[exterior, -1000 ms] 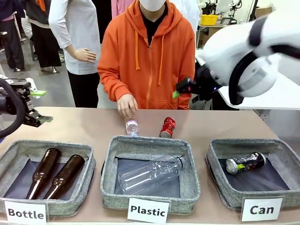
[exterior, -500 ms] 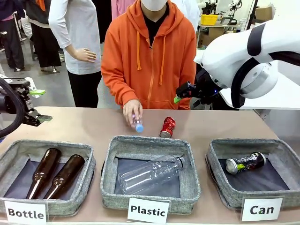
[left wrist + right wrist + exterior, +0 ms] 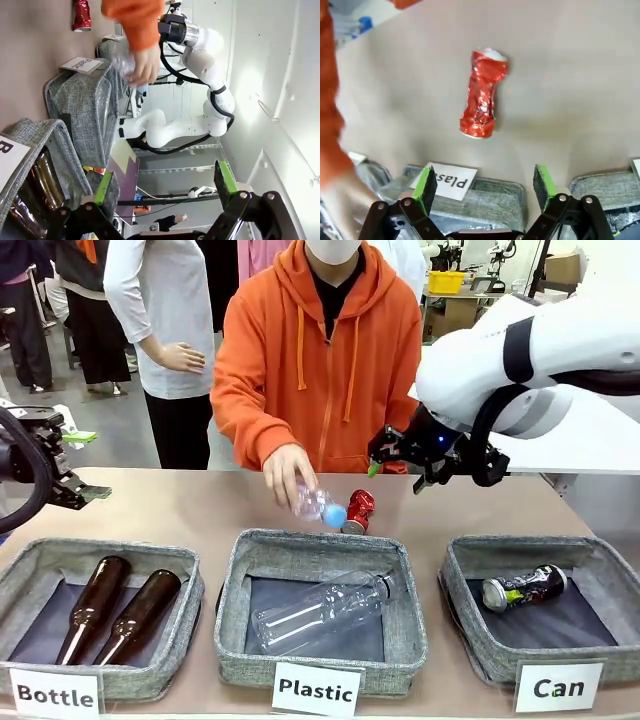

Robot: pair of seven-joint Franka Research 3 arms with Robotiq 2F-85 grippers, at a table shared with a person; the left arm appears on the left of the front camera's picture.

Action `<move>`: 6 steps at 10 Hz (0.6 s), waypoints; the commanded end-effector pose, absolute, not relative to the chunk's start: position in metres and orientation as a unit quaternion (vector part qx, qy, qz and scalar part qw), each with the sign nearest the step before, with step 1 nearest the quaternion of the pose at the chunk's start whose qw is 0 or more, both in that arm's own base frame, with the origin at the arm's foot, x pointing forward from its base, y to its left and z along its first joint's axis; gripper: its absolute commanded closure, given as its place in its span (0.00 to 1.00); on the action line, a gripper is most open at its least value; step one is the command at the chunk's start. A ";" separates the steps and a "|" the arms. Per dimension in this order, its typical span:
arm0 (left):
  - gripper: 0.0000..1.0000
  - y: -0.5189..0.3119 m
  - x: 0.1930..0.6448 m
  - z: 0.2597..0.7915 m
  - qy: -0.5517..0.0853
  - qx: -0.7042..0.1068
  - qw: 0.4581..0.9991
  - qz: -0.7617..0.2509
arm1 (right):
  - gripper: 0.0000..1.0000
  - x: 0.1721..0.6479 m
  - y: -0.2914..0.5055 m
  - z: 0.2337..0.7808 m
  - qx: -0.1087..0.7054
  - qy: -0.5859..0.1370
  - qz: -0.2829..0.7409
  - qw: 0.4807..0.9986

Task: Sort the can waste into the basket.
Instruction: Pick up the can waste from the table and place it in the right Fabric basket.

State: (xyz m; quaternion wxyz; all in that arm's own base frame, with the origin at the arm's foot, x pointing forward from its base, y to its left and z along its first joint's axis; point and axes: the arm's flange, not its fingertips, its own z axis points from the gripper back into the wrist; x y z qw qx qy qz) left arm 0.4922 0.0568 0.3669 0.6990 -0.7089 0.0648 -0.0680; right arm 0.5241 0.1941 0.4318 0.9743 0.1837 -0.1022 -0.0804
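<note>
A shiny red crushed can (image 3: 358, 511) lies on the table just behind the middle basket; I see it too as the red can (image 3: 481, 100) and the red can (image 3: 81, 15). The black can (image 3: 523, 588) lies inside the grey Can basket (image 3: 462, 565) at the right. My right gripper (image 3: 398, 454) hangs open in the air above and to the right of the red can, apart from it; its wrist view has the open gripper (image 3: 485, 182) looking down on the can. My left gripper (image 3: 90, 466) stands open at the far left, holding nothing, as the left gripper (image 3: 165, 182) also shows.
A person's hand (image 3: 285, 472) holds a small clear bottle with a blue cap (image 3: 322, 508) right beside the red can. The Plastic basket (image 3: 318, 545) holds a clear bottle. The Bottle basket (image 3: 30, 555) holds two brown bottles.
The person's hand lifted the small clear bottle off the table and carried it right, next to the red can. My right arm came down, nearer the red can.
</note>
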 end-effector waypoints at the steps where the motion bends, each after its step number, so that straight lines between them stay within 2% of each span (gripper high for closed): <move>1: 0.00 0.057 0.493 0.371 0.055 -0.717 0.690 -0.076 | 0.00 0.499 0.139 0.465 0.282 -0.129 -0.092 0.946; 3: 0.00 0.057 0.493 0.371 0.055 -0.717 0.690 -0.076 | 0.00 0.437 0.064 0.457 0.319 -0.100 -0.112 0.936; 4: 0.00 0.057 0.493 0.371 0.055 -0.717 0.690 -0.076 | 0.00 0.412 0.025 0.446 0.358 -0.074 -0.100 0.925; 6: 0.00 0.057 0.493 0.371 0.055 -0.717 0.690 -0.076 | 0.00 0.378 -0.037 0.422 0.464 -0.078 -0.048 0.881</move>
